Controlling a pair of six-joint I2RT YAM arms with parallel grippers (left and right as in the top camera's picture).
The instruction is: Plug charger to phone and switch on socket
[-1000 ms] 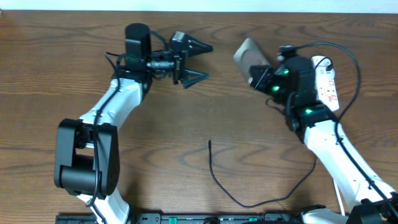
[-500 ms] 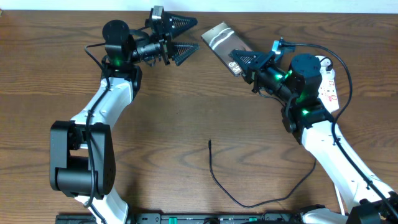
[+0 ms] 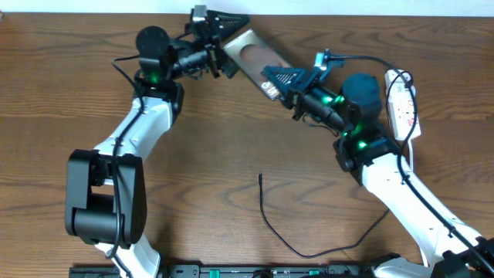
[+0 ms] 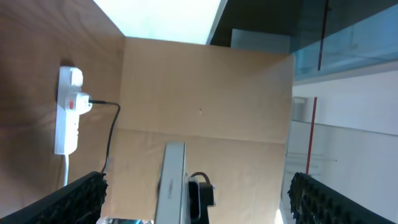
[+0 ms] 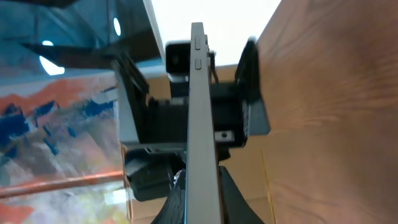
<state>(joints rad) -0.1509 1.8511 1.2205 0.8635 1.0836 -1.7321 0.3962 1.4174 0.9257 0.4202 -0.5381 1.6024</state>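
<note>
Left end effector point(image 3: 235, 42) is wide open, up at the far edge of the table point(image 3: 216, 154). Its wrist view shows clear gaps on both sides of the phone's thin edge, so it is not gripping.

Phone point(image 3: 251, 55) is in the air, tilted. Its upper-left end sits between the left fingers and its lower-right end is clamped in the right end effector point(image 3: 278, 81). The right wrist view shows it edge-on, square between the pads.

This looks like a handover or regrasp, with the right arm presenting and the left arm receiving.

To do it well:
- Centre the phone in the left jaws before closing.
- Close on the flat faces, not the edges.
- Release the right only once the left has a firm hold.
- Keep the port end uncovered. I can't tell from these views which end that is.

Charger point(image 3: 272, 228) lies loose on the table, with its tip near the middle pointing away from the robot. It is well apart from the phone and plugged into the socket.

Socket point(image 3: 403, 104) is at the far right, just beside the right arm's elbow. I can't read the switch state.

Room for moving:
- The handover is tight against the far table edge, so there is little margin that way.
- The middle of the table between the arms is open, with only the cable on it.
- The right elbow is close to the socket, so swing it carefully.
</note>
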